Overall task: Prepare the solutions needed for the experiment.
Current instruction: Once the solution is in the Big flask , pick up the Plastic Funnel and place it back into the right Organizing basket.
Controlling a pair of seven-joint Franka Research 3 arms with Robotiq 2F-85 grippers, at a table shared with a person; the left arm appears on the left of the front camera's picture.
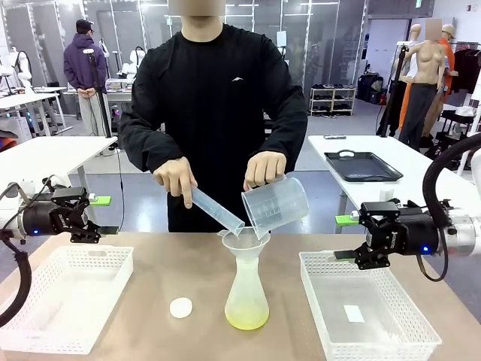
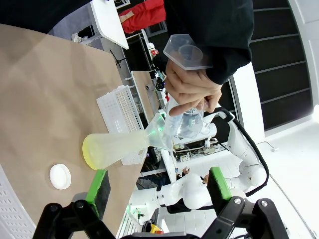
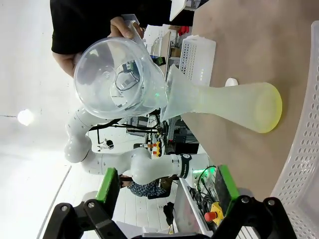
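Both arms hang level, left gripper (image 1: pixel 103 215) and right gripper (image 1: pixel 344 238) gaping empty, the solutions (image 1: pixel 246 319) pooled in the flask (image 1: pixel 246 277) midway between them, well apart.

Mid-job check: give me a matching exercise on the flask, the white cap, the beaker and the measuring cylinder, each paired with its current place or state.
Things:
1. flask
2. white cap
3. beaker
4. measuring cylinder

Places or states:
a. tilted in a person's hand, lip over the funnel, on the robot's right
b. lying flat on the table
c. upright, yellow-green liquid at its bottom
d. tilted in a person's hand, tip at the funnel, on the robot's left

Pairs: 1-c, 2-b, 3-a, 4-d
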